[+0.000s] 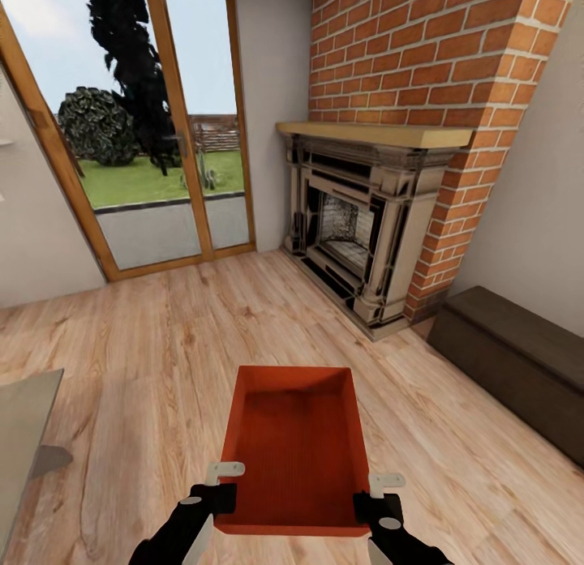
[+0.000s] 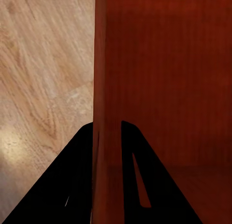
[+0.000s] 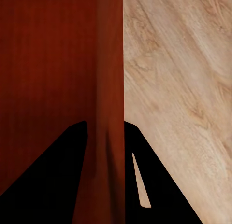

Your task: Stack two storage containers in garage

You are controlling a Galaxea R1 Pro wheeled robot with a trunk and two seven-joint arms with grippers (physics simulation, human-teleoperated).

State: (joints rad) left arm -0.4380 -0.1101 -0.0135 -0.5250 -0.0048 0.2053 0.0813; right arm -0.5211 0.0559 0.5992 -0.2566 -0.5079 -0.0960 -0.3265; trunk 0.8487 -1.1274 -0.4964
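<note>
While it hangs above the wood-plank floor (image 1: 146,346) near the robot, the storage container (image 1: 296,447) has its left wall clamped by the left gripper (image 1: 217,494) and its right wall by the right gripper (image 1: 375,500).

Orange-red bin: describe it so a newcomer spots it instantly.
Start at the brick fireplace, then come down the wood-plank floor toward the robot. The storage container sits between the left pincer and right pincer: shallow, open-topped, orange-red, unlike the dark brown chest.
</note>
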